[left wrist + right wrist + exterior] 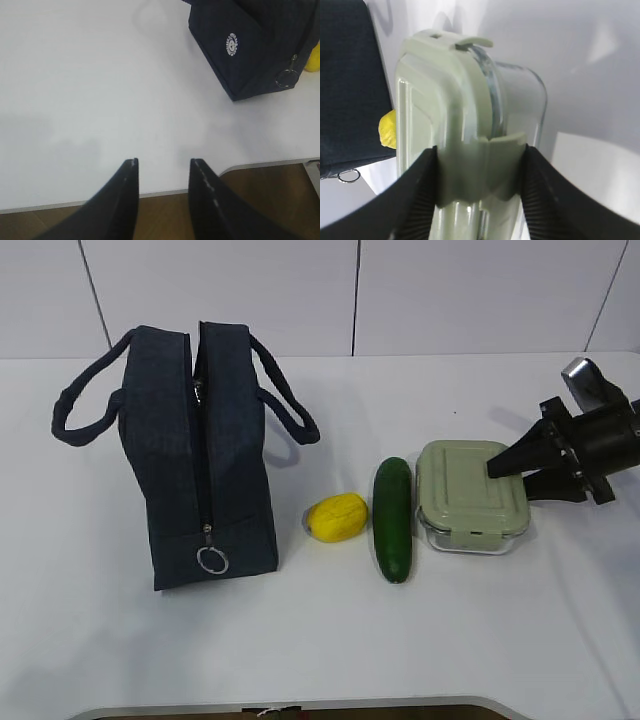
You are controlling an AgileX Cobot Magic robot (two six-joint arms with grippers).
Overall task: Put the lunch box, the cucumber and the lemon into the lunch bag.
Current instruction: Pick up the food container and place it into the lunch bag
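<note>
If our right claw [480, 190] squeezes only the lunch box [470, 495] clip, it may slip; our left claw [162, 172] hangs half open, empty.

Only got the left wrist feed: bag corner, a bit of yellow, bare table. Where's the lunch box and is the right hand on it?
Observer: The lunch box sits at the right end of the row, and the right hand is clamped across its side, one finger on the green lid, the other on the clear base.
Operator: Cucumber?
Observer: The cucumber lies between the lemon and the box, untouched.
Operator: Bag open yet?
Observer: The lunch bag stands upright left of the lemon; its zipper looks open, ring pull at the near end.
Operator: My hand?
Observer: The left hand isn't visible in the exterior view.
</note>
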